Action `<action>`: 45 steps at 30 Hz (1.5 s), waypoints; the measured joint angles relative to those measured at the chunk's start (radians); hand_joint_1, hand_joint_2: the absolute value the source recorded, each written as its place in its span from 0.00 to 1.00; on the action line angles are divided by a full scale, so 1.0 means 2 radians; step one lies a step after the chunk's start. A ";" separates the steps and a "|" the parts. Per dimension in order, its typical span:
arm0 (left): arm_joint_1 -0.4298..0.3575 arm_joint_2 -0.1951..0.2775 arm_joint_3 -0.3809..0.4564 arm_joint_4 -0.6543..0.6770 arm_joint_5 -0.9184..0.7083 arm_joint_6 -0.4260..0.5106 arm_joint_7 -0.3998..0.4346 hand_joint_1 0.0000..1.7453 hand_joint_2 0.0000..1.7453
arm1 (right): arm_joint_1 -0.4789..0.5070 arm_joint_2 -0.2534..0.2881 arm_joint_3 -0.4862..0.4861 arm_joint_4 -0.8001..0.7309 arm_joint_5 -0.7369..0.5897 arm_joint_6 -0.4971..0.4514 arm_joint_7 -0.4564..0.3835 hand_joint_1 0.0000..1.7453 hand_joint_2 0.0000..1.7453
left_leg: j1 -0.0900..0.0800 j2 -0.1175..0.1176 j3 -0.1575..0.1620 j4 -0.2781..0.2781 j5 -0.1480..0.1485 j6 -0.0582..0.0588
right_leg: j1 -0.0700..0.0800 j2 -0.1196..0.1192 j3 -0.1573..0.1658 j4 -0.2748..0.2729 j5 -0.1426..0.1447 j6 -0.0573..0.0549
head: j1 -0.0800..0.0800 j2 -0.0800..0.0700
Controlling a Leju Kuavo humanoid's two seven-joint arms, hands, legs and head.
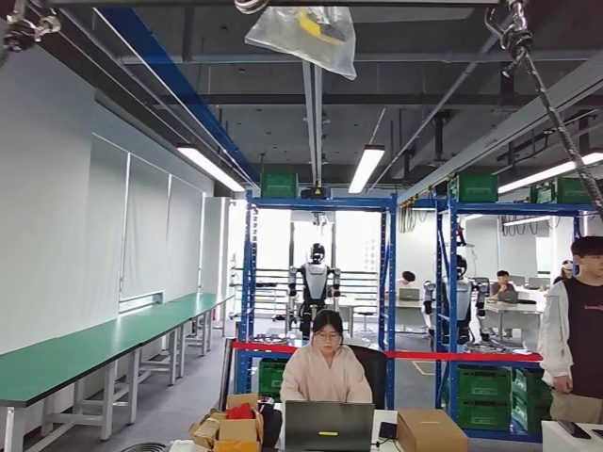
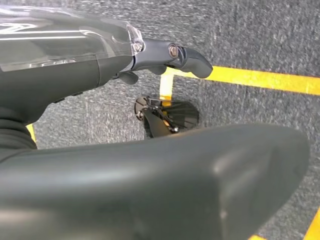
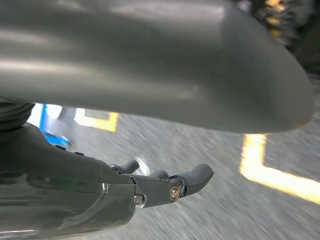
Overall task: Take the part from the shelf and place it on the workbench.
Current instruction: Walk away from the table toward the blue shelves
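Left hand (image 2: 113,65) hangs over grey carpet with yellow floor tape (image 2: 260,79), fingers stretched out and apart, holding nothing. Right hand (image 3: 124,187) same: fingers extended, nothing in them, floor blurred. Head view: blue shelf rack (image 1: 317,282) stands well ahead, behind a person at a laptop (image 1: 329,426). Long green bench (image 1: 85,348) runs along the left wall. Can't tell which item is the part.

Blue metal shelf (image 1: 320,282) (painted, glossy), matt green workbench (image 1: 85,348), brown cardboard box (image 1: 430,431).
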 joint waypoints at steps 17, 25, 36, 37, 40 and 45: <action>-0.001 -0.002 -0.006 0.000 0.000 -0.003 -0.002 0.00 0.00 | -0.009 0.004 -0.015 0.005 0.017 0.005 -0.054 0.00 0.00 | -0.001 0.006 -0.091 0.003 0.082 0.002 | -0.003 0.006 0.113 -0.056 -0.051 0.000 | 0.000 0.000; 0.002 -0.002 -0.006 0.000 0.005 0.001 0.006 0.00 0.00 | -0.008 0.005 -0.032 0.006 0.003 -0.001 -0.033 0.00 0.75 | 0.000 0.002 -0.109 0.146 0.008 -0.008 | -0.003 0.000 0.054 -0.041 -0.018 -0.012 | 0.000 0.000; -0.001 -0.003 -0.006 0.000 0.010 0.003 0.016 0.00 0.25 | -0.008 0.005 -0.040 0.006 0.017 -0.009 -0.017 0.00 1.00 | 0.004 0.002 -0.030 -0.003 0.028 0.017 | -0.005 0.004 -0.016 0.067 -0.060 0.017 | 0.000 0.000; -0.001 -0.003 -0.006 0.000 0.010 0.003 0.016 0.00 0.50 | -0.007 0.005 -0.040 0.006 0.020 -0.011 -0.016 0.00 1.00 | 0.003 0.003 -0.032 -0.003 0.029 0.019 | -0.008 0.004 -0.029 0.102 -0.075 0.020 | 0.000 0.000; 0.000 -0.003 -0.006 0.000 0.010 0.003 0.016 0.00 1.00 | -0.006 0.005 -0.040 0.006 0.025 -0.016 -0.013 0.00 0.25 | 0.003 0.004 -0.033 -0.002 0.031 0.020 | -0.014 0.004 -0.025 0.116 -0.069 0.029 | 0.000 0.000; -0.002 -0.004 -0.006 0.000 0.010 0.004 0.017 0.00 1.00 | -0.008 0.005 -0.043 0.006 0.017 -0.016 -0.014 0.00 0.00 | -0.001 0.003 -0.035 0.001 0.030 0.017 | -0.019 0.005 0.048 -0.026 -0.020 0.031 | 0.000 0.000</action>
